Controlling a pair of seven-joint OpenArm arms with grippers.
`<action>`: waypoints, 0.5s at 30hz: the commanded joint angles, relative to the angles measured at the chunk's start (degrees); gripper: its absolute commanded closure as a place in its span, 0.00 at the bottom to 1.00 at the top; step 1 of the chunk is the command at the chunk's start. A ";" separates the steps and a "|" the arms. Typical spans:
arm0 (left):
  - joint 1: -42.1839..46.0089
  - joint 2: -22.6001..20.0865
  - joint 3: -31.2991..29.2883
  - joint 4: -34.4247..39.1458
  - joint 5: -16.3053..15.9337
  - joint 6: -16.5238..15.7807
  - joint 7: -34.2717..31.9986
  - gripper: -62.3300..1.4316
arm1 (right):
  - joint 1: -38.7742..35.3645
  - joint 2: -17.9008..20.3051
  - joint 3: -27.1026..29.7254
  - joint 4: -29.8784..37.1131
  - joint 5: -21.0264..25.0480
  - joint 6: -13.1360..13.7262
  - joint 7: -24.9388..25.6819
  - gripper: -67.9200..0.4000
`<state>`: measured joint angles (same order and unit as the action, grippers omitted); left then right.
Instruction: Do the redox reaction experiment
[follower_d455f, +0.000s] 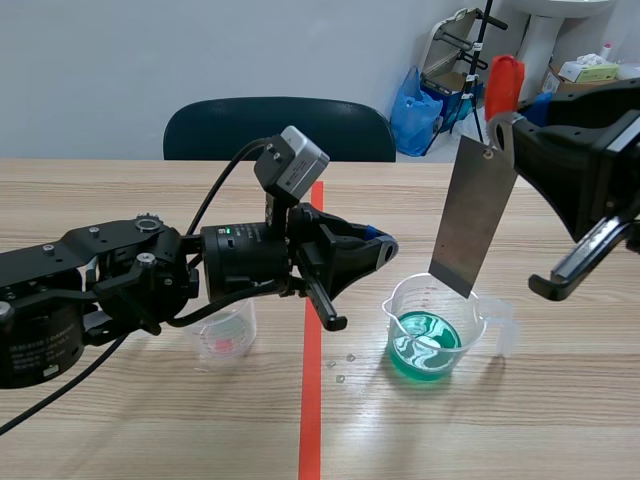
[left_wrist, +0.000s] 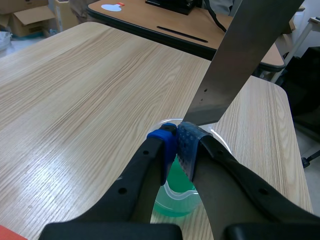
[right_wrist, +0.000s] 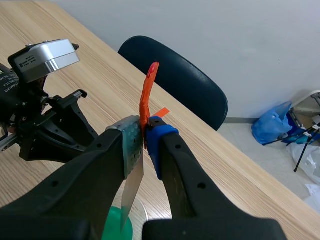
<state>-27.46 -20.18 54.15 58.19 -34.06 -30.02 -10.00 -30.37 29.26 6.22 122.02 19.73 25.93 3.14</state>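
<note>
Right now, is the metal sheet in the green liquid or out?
Out. The metal sheet, in the right hand, ends near the rim of the cup, above the green liquid.

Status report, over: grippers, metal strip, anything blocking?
Right gripper shut on metal strip, tip just above beaker. Left gripper shut, empty, at beaker rim. Close beside strip; nothing else obstructs.

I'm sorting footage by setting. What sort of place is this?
Probably an office-style workroom rather than a chemistry lab: a plain wooden table, a dark chair behind it, and a blue plastic bag by the wall. Only the beaker and metal sheet suggest chemistry.
</note>
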 joint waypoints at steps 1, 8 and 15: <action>-0.83 0.48 -0.04 0.68 -0.94 -0.13 -0.61 0.94 | 0.55 0.72 0.55 1.16 0.44 -0.33 1.07 0.97; -0.83 0.48 -0.04 0.68 -1.36 -0.13 0.02 0.94 | 0.55 0.72 0.55 1.16 0.44 -0.33 1.07 0.97; -0.83 0.46 -0.04 0.68 -1.33 -0.13 0.00 0.94 | 0.55 0.72 0.55 1.16 0.44 -0.33 1.07 0.97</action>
<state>-27.46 -20.18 54.15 58.19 -34.79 -30.02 -9.39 -30.37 29.26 6.22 122.02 19.73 25.93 3.14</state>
